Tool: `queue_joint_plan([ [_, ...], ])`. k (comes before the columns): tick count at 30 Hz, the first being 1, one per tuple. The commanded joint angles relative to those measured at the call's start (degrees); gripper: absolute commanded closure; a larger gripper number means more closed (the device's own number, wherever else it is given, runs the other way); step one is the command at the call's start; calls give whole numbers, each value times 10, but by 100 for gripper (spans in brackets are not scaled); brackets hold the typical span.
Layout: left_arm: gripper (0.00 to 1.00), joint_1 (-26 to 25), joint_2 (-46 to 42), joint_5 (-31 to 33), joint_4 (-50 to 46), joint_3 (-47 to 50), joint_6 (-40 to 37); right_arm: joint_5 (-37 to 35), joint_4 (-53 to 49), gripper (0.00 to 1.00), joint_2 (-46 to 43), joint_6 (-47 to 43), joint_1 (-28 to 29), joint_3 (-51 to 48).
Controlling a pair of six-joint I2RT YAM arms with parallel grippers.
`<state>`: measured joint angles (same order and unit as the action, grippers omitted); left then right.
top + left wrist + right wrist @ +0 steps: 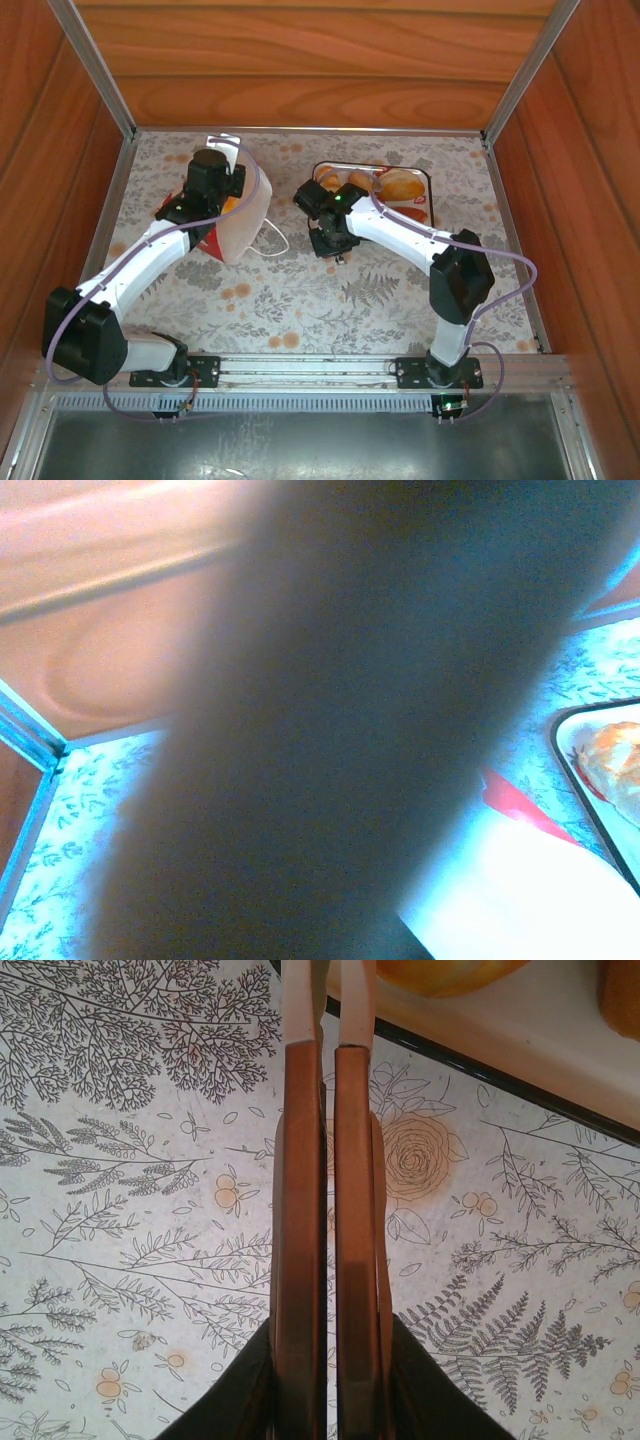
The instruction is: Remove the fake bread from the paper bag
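Several bread (400,185) pieces lie on the tray (425,175) by the table's (300,300) far edge, and an orange bit shows at the mouth of the bag (245,225), which sits just left of the tray, toward the far-left corner. Left gripper (222,195) is at the bag's mouth, clenched, though on what I cannot tell. Right gripper (328,990) is closed on nothing, tips at the tray's near-left edge.
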<state>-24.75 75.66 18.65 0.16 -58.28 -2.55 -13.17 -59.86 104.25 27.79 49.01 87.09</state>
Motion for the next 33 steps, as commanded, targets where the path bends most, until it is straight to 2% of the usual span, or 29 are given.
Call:
queue_joint_plan([
  [1,100,4,-25,-43,3,9,-25,11,-6,96,-29,10,-5,12],
  [8,100,4,-19,-89,2,17,-62,25,-25,94,-121,42,-6,8],
  [11,100,3,-13,-100,2,15,-63,68,-7,92,-167,47,-6,-1],
  [15,100,3,-6,-101,3,8,-49,150,67,88,-219,59,-4,-29],
  [18,100,3,4,-99,2,-2,-31,188,95,86,-215,64,8,-22],
  [26,100,-2,29,-79,3,-23,12,214,113,81,-153,48,45,37],
  [33,100,-14,40,-71,4,-34,11,206,120,77,-135,42,58,67],
])
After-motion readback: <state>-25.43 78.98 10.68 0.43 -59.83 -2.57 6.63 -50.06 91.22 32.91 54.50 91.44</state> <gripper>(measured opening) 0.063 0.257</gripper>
